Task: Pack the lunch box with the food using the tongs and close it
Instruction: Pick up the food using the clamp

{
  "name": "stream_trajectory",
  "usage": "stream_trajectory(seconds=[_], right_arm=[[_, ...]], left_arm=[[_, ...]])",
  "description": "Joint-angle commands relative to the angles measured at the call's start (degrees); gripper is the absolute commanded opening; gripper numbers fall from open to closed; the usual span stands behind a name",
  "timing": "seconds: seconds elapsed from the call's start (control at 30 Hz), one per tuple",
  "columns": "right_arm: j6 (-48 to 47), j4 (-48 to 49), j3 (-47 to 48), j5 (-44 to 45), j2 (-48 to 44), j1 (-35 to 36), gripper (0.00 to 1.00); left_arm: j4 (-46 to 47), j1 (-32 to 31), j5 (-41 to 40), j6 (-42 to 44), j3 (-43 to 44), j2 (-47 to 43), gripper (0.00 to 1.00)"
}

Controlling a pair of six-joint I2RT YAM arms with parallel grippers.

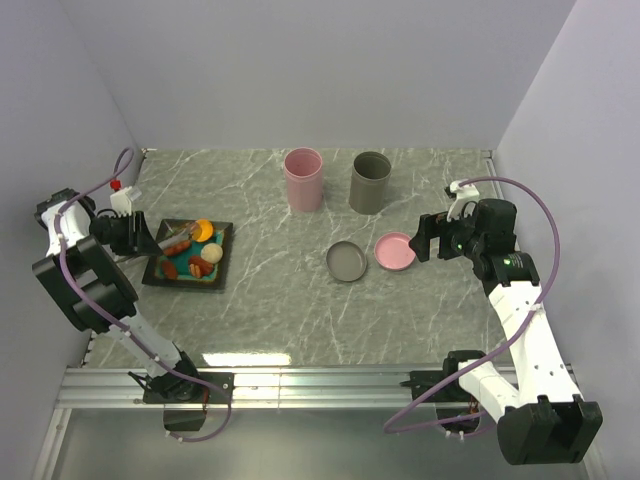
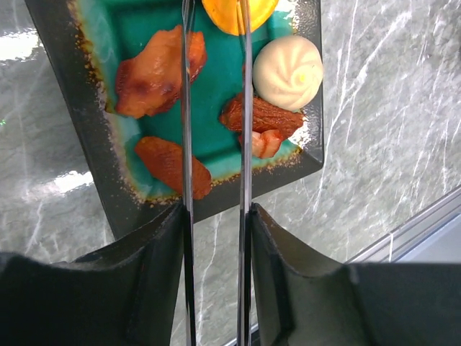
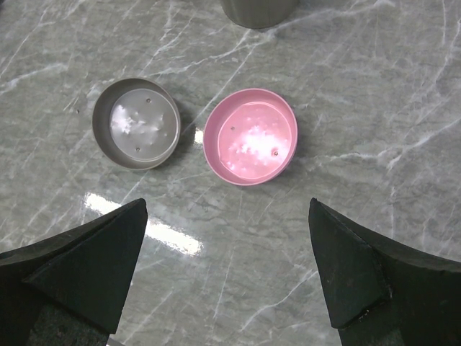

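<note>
Tongs sit clamped between the fingers of the left end effector, both thin arms pressed nearly parallel, reaching over the teal tray at the left of the bench. Left arm is folded low, wrist aimed at the tray. Food lies there: brown pieces, a pale bun, an orange piece. Tong tips run off the wrist view; overhead, they end by the orange piece. Right end effector hovers spread wide, holding nothing, above a pink lid and a grey lid. The overhead view shows the pink cup and grey cup behind.
</note>
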Motion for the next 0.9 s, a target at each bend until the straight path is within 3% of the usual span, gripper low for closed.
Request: stream_trajectory(seconds=[0.0, 0.27, 0.5, 0.87], right_arm=[[0.09, 0.55, 2.22, 0.13, -0.01, -0.14, 1.00], [0.00, 0.46, 2.13, 0.13, -0.28, -0.23, 1.00], [0.18, 0.63, 2.04, -0.22, -0.37, -0.23, 1.00], [0.26, 0.90, 1.69, -0.49, -0.80, -0.23, 1.00]], left_arm=[[0.21, 0.05, 3.04, 2.04, -0.46, -0.13, 0.43], [0.13, 0.05, 4.53, 0.90, 0.07, 0.22, 0.32], [-4.08, 0.05, 6.90, 0.02, 2.35, -2.94, 0.15], [-8.05, -2.67, 10.95, -3.05, 10.70, -9.62, 0.04]])
